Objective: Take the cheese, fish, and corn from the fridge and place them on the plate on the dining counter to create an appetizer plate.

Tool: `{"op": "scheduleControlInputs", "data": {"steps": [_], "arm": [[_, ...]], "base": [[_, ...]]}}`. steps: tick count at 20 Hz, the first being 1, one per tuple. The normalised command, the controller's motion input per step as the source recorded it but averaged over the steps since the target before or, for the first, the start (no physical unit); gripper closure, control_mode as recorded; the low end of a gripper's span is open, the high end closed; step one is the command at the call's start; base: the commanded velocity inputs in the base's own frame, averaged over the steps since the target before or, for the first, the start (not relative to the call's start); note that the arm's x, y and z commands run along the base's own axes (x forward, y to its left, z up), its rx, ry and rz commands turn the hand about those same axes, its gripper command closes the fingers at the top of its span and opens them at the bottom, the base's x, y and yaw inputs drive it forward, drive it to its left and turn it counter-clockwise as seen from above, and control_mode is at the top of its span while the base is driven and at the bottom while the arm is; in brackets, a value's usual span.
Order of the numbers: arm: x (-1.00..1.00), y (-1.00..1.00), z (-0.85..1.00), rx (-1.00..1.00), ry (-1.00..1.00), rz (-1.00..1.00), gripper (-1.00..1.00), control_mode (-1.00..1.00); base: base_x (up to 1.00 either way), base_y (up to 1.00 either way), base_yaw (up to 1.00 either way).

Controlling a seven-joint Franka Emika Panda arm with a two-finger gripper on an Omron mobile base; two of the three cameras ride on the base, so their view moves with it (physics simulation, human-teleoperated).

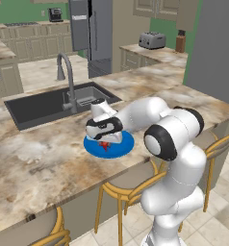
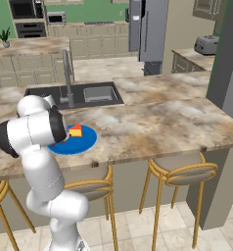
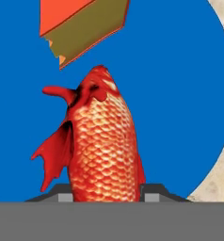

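Fish (image 3: 102, 146) sits between our end effector (image 3: 104, 195) fingers, which are open on either side of it, w/ the blue plate (image 3: 180, 94) right below. We see cheese (image 3: 83, 30) just ahead of the fish's far end, lying on the plate, not touching the fish as far as we can tell. From the left base cam our end effector (image 1: 105, 141) hangs low over the plate (image 1: 121, 149) on the worktop (image 1: 39, 158), red of the fish (image 1: 105, 145) showing under it. Sink (image 1: 44, 105) and faucet (image 1: 66, 79) are beyond it; fridge (image 1: 95, 33) stands well apart at the back.
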Motion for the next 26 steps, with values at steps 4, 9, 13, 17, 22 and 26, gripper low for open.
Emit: {"op": "scheduleControlInputs", "data": {"steps": [4,9,13,17,22,26], "arm": [[0.26,0.00,-0.16,0.00,0.00,0.00,1.00,-1.00],[0.34,0.00,-0.12,0.00,0.00,0.00,-1.00,-1.00],[0.07,0.00,0.00,0.00,0.00,0.00,-1.00,-1.00],[-0.03,0.00,0.11,0.00,0.00,0.00,-1.00,-1.00],[-0.73,0.00,0.54,0.00,0.00,0.00,-1.00,-1.00],[-1.00,-0.14,0.87,0.00,-0.07,0.00,-1.00,-1.00]], "base": [[0.00,0.00,0.00],[0.00,0.00,0.00],[0.00,0.00,0.00],[0.00,0.00,0.00],[0.00,0.00,0.00],[0.00,0.00,0.00]]}}
